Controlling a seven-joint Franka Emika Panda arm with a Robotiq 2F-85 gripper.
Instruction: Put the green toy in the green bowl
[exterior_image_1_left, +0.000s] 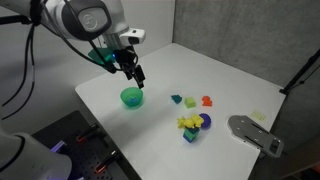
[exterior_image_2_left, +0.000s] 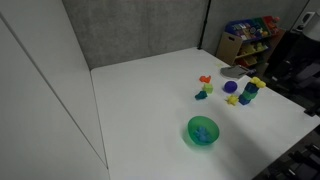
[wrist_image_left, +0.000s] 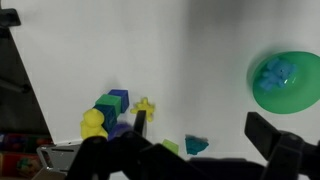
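Note:
The green toy (wrist_image_left: 197, 145), a small dark teal piece, lies on the white table between my two fingers in the wrist view. It also shows in an exterior view (exterior_image_1_left: 177, 99). The green bowl (exterior_image_1_left: 131, 97) stands apart from it, at the wrist view's right edge (wrist_image_left: 285, 82) and in an exterior view (exterior_image_2_left: 203, 131). A bluish patch shows inside the bowl. My gripper (exterior_image_1_left: 137, 75) hangs open and empty high above the table. Its dark fingers frame the bottom of the wrist view (wrist_image_left: 205, 135).
A yellow-green piece (wrist_image_left: 170, 147) lies right beside the green toy. A yellow toy (wrist_image_left: 145, 106) and a yellow, purple and blue cluster (exterior_image_1_left: 193, 124) are nearby. An orange toy (exterior_image_1_left: 207, 101) lies well in on the table, and a grey object (exterior_image_1_left: 255, 133) lies near the table edge.

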